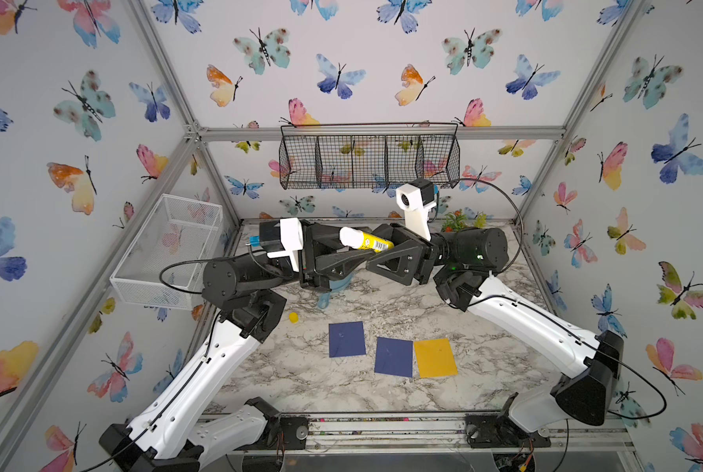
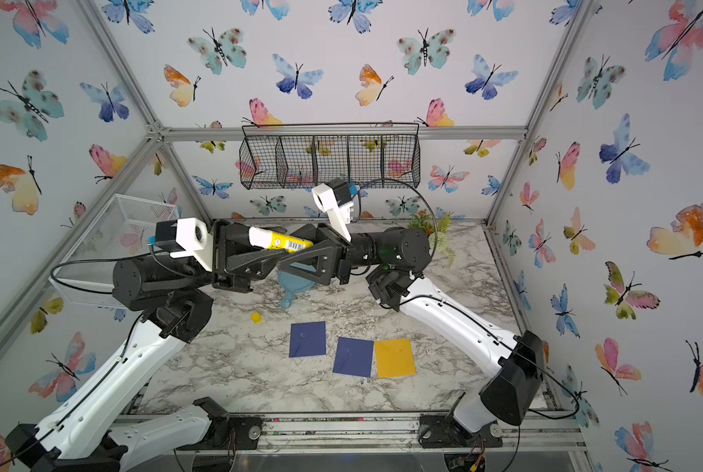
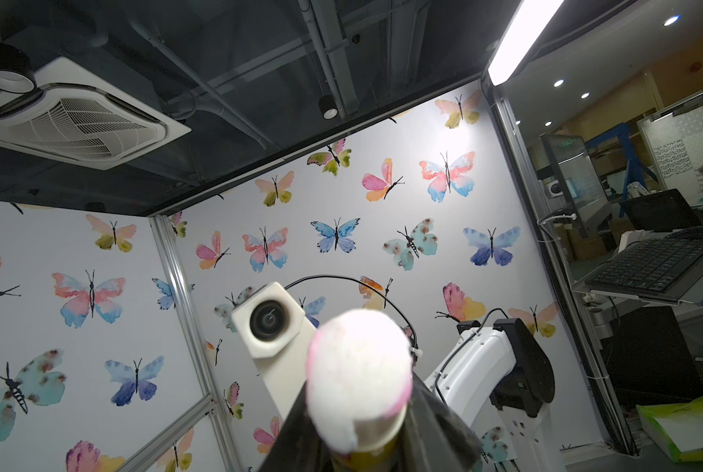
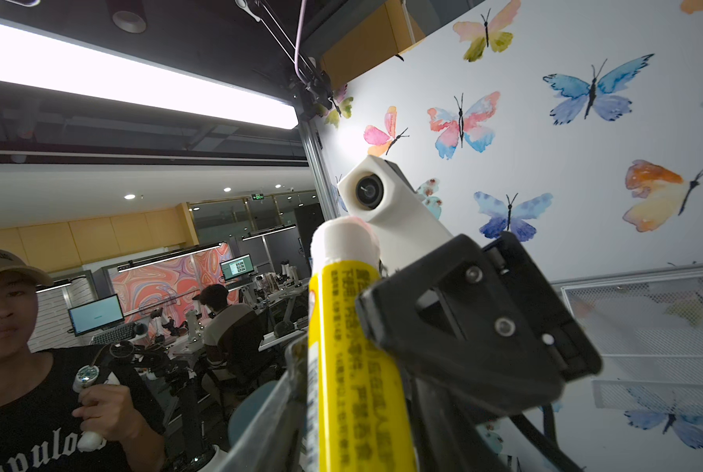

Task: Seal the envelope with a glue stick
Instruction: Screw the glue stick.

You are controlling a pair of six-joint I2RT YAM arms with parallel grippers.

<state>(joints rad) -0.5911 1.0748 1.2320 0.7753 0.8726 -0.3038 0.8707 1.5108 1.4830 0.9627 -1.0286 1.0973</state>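
Both top views look steeply down over the whole table [image 1: 341, 388]; both wrist views face upward, very near the glue stick [image 3: 358, 367].

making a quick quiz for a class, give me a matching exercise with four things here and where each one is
1 glue stick
2 small yellow cap
3 yellow envelope
4 black wire basket

a hung up at the back
b lying alone on the table
c held up above the table
d flat beside a blue envelope

Pairs: 1-c, 2-b, 3-d, 4-a
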